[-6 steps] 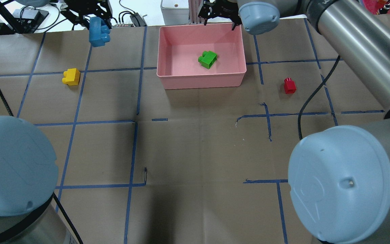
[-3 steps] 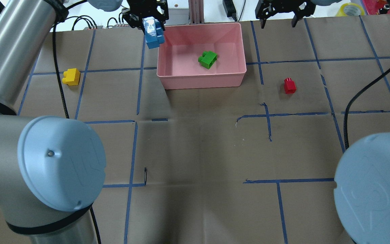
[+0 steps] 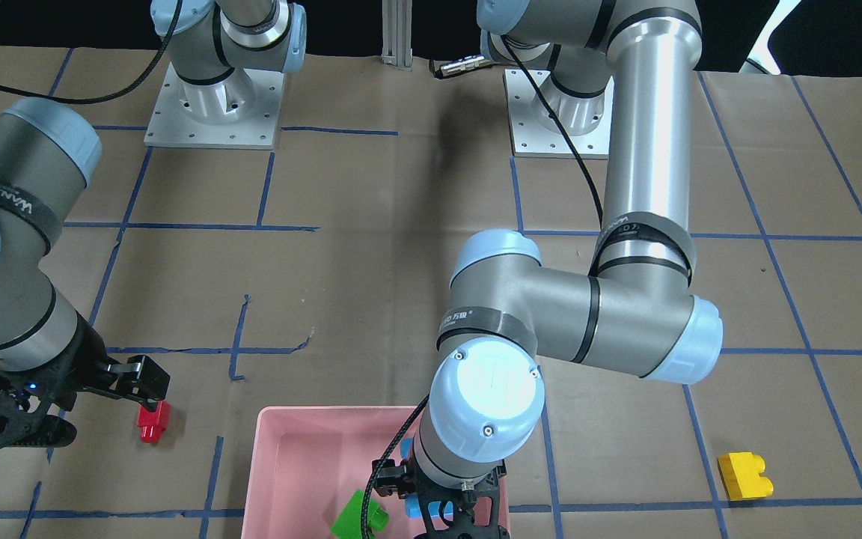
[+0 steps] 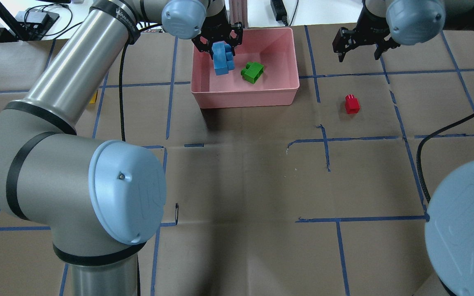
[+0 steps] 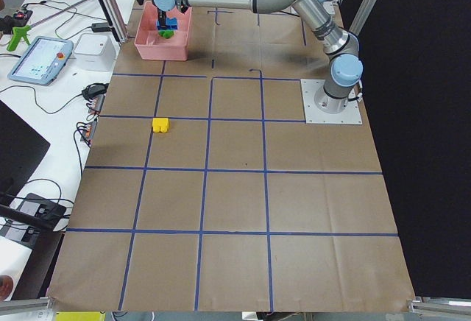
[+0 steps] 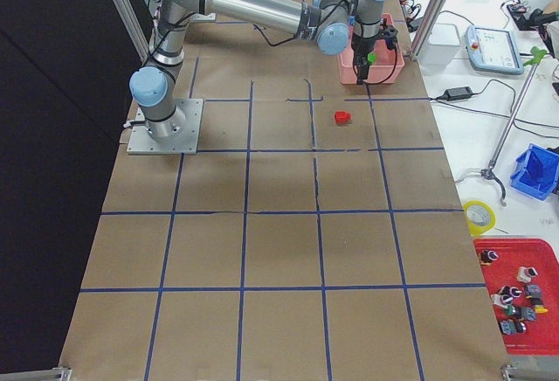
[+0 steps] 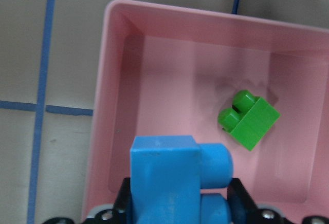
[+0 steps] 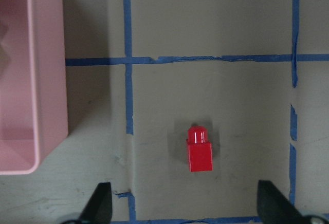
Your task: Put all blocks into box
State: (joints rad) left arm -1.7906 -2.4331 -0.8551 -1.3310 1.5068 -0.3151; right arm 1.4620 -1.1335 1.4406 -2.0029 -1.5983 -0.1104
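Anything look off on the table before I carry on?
Nothing serious. The blue tape grid is torn and ragged near the red block; the green block lies on its side in the box. The left claw holds the light blue block over the box.

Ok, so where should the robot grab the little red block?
From straight above, pinching the red block across the two flat sides of its square body. Its round stud points sideways, so skip that end. The open right gripper is nearest.
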